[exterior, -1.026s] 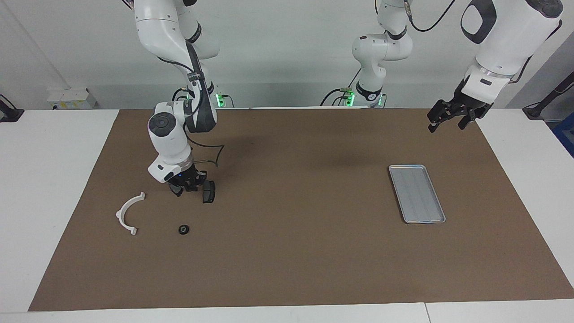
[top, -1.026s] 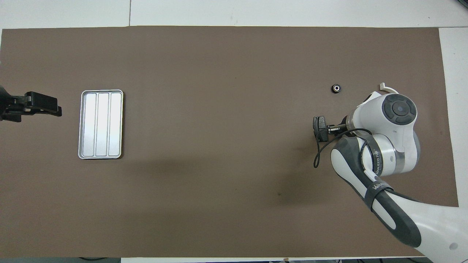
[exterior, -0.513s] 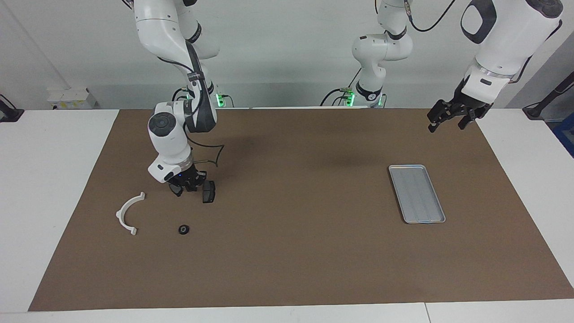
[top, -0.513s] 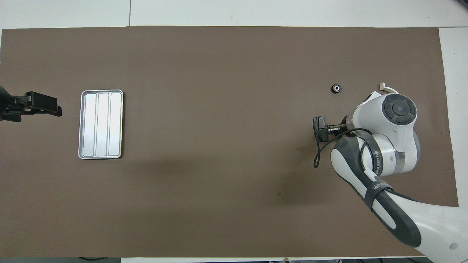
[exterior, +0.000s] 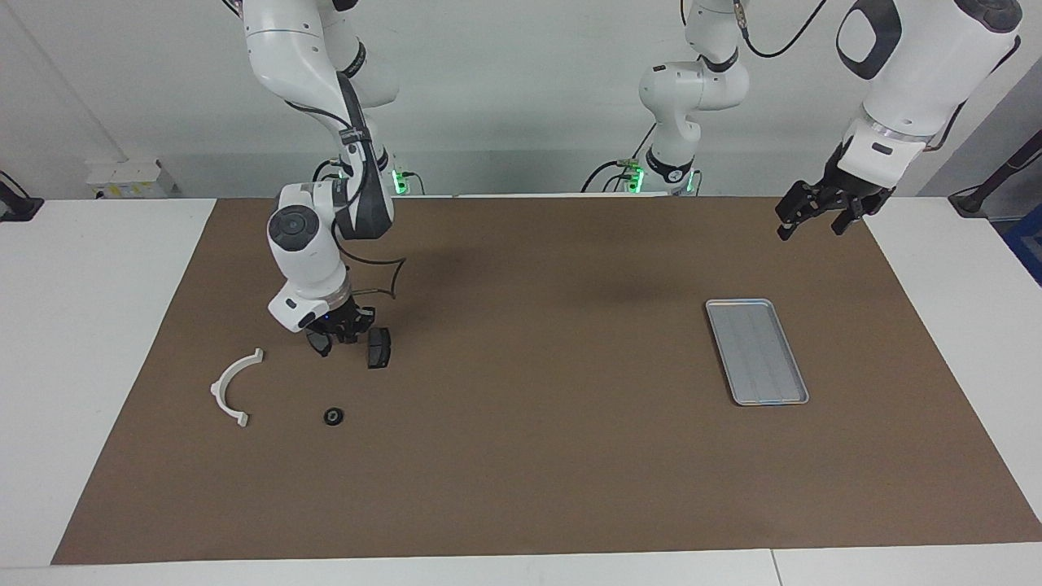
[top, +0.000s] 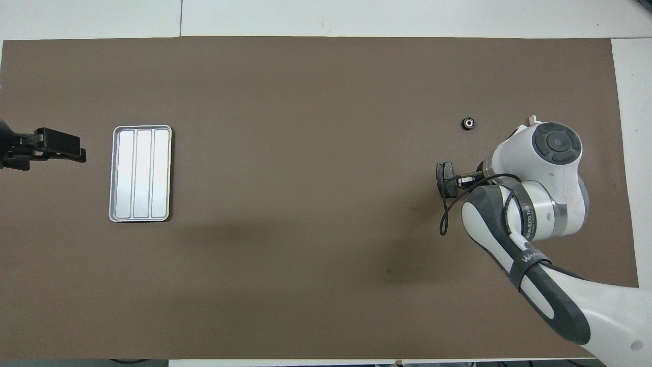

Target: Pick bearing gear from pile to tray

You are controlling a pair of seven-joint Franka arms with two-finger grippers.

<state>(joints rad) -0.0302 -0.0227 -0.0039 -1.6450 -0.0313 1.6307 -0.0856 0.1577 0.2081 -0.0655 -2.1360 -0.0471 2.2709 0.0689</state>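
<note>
Bearing gear looked small, rigid, slippery; right gripper nearby, fingers unreadable, should pinch its rim.

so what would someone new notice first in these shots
Probably the right arm bent low over the brown mat, its tool down among the loose parts at its own end: a dark brake pad beside it, a white half-ring and a small black round piece. Toward the left arm's end lies the silver tray, with the left tool waiting above the mat.
</note>
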